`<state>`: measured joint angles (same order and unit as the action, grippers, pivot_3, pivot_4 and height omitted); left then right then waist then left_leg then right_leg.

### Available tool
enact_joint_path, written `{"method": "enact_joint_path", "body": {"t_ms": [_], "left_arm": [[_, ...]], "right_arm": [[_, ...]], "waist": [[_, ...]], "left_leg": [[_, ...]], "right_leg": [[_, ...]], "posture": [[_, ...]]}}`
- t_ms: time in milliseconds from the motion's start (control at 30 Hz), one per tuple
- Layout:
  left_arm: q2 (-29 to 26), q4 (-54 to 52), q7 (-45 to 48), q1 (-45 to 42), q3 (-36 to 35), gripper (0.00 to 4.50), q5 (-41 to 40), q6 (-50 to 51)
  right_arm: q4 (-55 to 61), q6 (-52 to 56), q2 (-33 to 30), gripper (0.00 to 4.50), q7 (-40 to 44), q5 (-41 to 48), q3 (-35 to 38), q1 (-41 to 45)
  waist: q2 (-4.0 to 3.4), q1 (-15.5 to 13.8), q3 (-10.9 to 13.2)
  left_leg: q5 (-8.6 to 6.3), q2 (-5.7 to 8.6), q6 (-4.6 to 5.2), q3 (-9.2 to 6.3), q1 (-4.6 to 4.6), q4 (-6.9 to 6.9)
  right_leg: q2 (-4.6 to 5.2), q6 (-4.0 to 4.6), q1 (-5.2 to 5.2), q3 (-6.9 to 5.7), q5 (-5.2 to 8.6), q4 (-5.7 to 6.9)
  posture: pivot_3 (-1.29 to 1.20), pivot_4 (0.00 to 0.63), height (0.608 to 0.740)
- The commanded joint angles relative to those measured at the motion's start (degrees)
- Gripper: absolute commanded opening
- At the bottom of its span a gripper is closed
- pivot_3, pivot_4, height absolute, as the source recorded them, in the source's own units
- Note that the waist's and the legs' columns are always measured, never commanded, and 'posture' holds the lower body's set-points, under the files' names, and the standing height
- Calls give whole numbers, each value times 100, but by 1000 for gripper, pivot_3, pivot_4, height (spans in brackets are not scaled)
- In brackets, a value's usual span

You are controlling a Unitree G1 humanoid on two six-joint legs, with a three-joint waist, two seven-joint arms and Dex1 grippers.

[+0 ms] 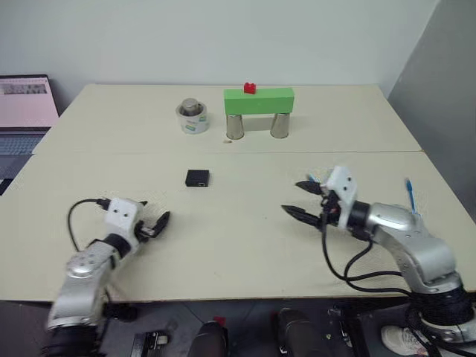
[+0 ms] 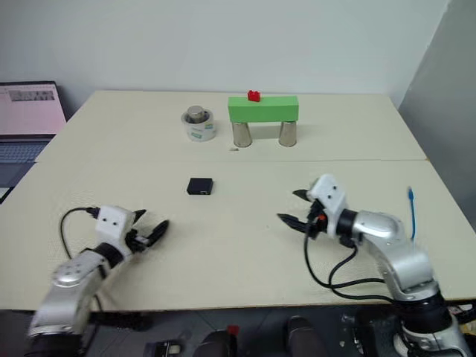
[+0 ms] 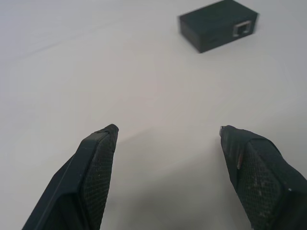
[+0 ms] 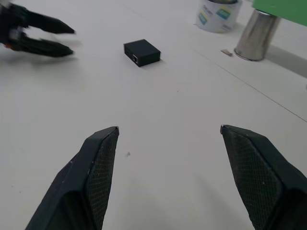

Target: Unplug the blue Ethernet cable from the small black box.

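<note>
The left gripper [image 1: 158,224] hangs over the table [image 1: 238,245] with its two black fingers spread apart and nothing between them; it sits nearer the robot than the small black box [image 1: 197,178] and to that box's left, well apart from it; the right gripper [image 1: 303,198] is likewise released, jaws standing wide and empty, nearer the robot than the box and well off to its right, pointing back toward it. The small black box lies flat on the bare tabletop between the two grippers and a little beyond them; its port faces the robot and holds no plug [image 3: 242,28]. The blue Ethernet cable [image 1: 409,195] shows as a short bright-blue length far to the right of the box, sticking up beside the right arm near the table's edge. Beyond the box stand a white tape roll [image 1: 193,117] with a grey weight on it and, further right, a green block [image 1: 259,100] bridging two metal cups [image 1: 235,126], a small red piece [image 1: 249,88] on top.
</note>
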<state>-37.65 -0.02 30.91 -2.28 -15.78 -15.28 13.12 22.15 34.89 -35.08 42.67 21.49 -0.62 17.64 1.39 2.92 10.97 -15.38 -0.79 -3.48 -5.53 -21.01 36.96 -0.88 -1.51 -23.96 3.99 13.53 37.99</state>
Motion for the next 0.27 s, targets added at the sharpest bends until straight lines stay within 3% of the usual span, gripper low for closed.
{"method": "enact_joint_path", "body": {"t_ms": [33,267], "left_arm": [[-282,-429,206,-119,-337,3596,-276,293],[-732,-550,730,-323,-426,3596,-473,567]], "right_arm": [[-131,-97,-342,3582,89,90,628,-137],[-408,-189,-723,3582,346,63,816,-302]], "waist": [[0,-17,0],[5,4,2]], "left_leg": [[0,0,1,4,5,1],[-1,-1,2,18,5,-11]], "right_leg": [[2,3,12,1,2,-7],[6,-22,12,5,-12,-19]], "posture": [[0,150,740],[0,150,740]]}}
